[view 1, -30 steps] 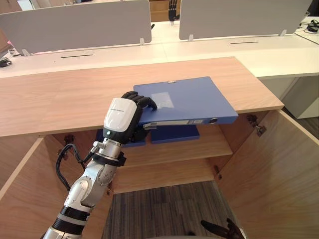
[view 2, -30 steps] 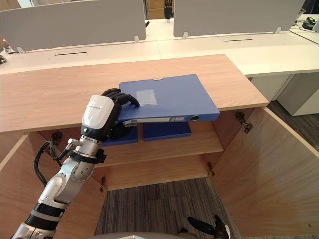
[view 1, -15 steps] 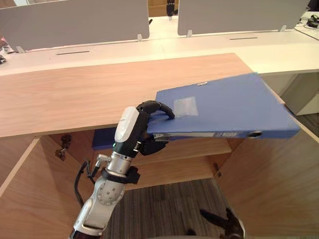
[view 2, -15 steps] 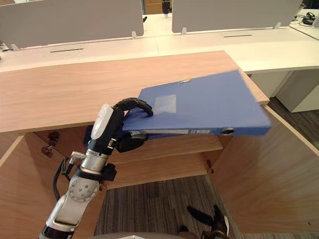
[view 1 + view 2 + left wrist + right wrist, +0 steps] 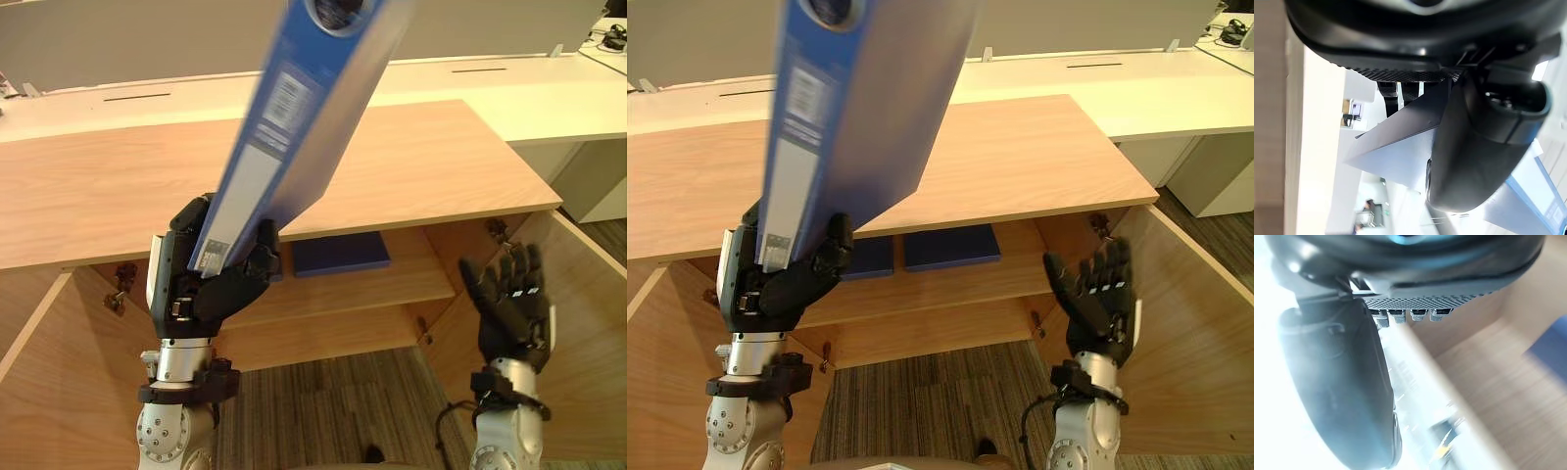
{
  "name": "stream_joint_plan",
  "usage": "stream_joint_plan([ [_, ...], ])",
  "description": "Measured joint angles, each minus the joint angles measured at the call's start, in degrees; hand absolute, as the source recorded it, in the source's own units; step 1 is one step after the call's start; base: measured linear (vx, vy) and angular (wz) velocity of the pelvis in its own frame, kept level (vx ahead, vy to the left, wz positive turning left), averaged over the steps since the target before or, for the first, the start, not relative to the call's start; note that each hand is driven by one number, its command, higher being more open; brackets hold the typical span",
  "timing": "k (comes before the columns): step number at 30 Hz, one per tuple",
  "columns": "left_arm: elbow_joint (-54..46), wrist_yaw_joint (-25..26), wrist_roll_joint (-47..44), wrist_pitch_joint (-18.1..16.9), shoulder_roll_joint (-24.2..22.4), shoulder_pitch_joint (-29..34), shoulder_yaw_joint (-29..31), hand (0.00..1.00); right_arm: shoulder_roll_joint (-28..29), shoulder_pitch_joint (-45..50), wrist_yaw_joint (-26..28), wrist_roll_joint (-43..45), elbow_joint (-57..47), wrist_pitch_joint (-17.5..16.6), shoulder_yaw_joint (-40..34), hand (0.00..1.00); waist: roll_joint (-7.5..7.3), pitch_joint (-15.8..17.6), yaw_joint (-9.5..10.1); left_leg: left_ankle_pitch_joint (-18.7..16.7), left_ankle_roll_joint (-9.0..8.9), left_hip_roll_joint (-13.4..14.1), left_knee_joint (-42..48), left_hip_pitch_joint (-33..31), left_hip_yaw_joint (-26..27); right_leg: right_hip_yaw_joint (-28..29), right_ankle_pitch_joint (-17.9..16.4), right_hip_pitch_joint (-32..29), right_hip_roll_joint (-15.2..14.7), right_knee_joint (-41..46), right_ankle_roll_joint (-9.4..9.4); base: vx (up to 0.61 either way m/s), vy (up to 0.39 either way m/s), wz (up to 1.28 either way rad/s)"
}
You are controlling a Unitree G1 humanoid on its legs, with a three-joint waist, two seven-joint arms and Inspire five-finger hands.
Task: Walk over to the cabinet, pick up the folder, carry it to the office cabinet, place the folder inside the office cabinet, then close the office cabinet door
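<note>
Folder has swung steeply upright, clutched in the left hand; right hand raised, splayed wide.

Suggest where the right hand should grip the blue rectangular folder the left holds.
Likely the long edge of the blue rectangular folder opposite its labelled spine, mid-height, from the robot's right. The left hand clamps only its lower end, so it stands tilted and top-heavy; the open right hand is on that side.

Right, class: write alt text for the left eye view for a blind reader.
The robot's left hand grips a blue folder by its lower end, tilted steeply upward before a wooden cabinet. Its right hand is open, fingers up; a second folder lies on the shelf inside.
</note>
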Motion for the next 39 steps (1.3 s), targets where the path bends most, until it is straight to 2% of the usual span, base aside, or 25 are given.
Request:
stream_joint_plan([
  [5,0.3,-4.3,-6.9,2.2,1.2,0.0,-2.6,0.00,-6.3,-8.2,2.1,0.1,-1.7,-0.6,8.4,1.00,-0.08,0.1,0.07,-0.3,-0.07,0.2,0.2,0.0,0.7,0.7,0.1,-0.2,0.1,0.0,0.16,-0.03,-0.035,-0.07],
  [9,1.7,-8.3,-10.4,3.5,3.5,-1.0,-6.1,0.00,-11.1,-13.7,4.4,-0.1,-1.3,-0.4,13.9,1.00,-0.06,0.1,1.36,-0.6,-0.02,0.3,0.8,-0.3,0.4,0.6,0.2,-0.1,0.1,0.1,0.28,-0.03,-0.035,0.05],
  [17,4.1,-9.0,-17.1,4.8,6.3,-2.1,-6.9,0.00,-14.9,-21.3,3.9,-0.4,8.1,0.7,18.0,1.00,-0.06,0.1,1.86,-0.6,-0.01,0.3,1.3,-0.4,-1.1,-0.7,0.2,0.6,-0.2,0.6,0.32,-0.05,-0.036,0.09],
  [18,4.3,-9.1,-17.8,4.9,6.3,-2.2,-7.3,0.00,-15.2,-21.6,3.9,-0.3,8.8,0.7,18.2,0.00,-0.06,0.1,1.88,-0.6,0.00,0.3,1.4,-0.4,-1.2,-0.9,0.2,0.6,-0.2,0.6,0.32,-0.05,-0.040,0.10],
  [22,4.4,-9.4,-21.1,5.2,6.3,-2.9,-7.7,0.00,-17.0,-23.3,4.5,1.8,13.2,1.6,19.8,0.00,-0.05,0.1,2.46,-0.5,0.03,0.3,1.7,-0.7,-1.7,-1.5,0.2,0.8,-0.3,0.6,0.32,-0.05,-0.039,0.07],
  [26,4.9,-9.4,-24.3,5.2,6.6,-3.0,-7.5,0.00,-18.5,-23.6,5.9,4.3,13.4,1.7,20.0,0.00,-0.04,0.1,2.92,-0.4,0.16,0.3,1.8,-0.8,-2.3,-2.0,0.2,1.0,-0.3,0.6,0.32,-0.04,-0.034,0.08],
  [30,4.9,-9.4,-26.0,4.0,6.4,-3.0,-5.8,0.00,-19.1,-24.6,7.1,5.6,13.5,1.7,19.6,0.00,-0.04,0.1,2.95,-0.2,0.40,0.1,1.7,-0.9,-3.2,-2.6,0.2,1.3,-0.5,0.6,0.32,-0.04,-0.027,0.09],
  [31,4.9,-9.4,-26.0,3.9,6.3,-3.0,-5.7,1.00,-19.0,-24.6,7.2,5.6,13.4,1.7,19.5,0.00,-0.05,0.1,3.00,-0.2,0.43,0.1,1.7,-0.9,-3.3,-2.7,0.2,1.4,-0.5,0.6,0.32,-0.04,-0.022,0.10],
  [36,5.2,-9.5,-22.8,3.9,2.8,-2.9,-1.3,1.00,-15.4,-25.0,8.0,2.5,9.9,1.7,17.5,0.00,-0.04,0.1,3.09,-0.1,0.57,-0.2,1.6,-1.0,-3.6,-3.0,0.2,1.4,-0.8,0.7,0.32,-0.04,-0.021,0.04],
  [39,6.5,-9.4,-18.0,3.8,0.9,-2.2,0.8,1.00,-11.9,-25.2,5.8,-1.3,5.4,1.6,13.7,0.00,-0.20,0.1,3.28,-0.1,0.61,-0.3,1.6,-1.0,-4.0,-3.3,0.2,1.6,-0.9,0.7,0.31,-0.04,-0.021,0.07],
])
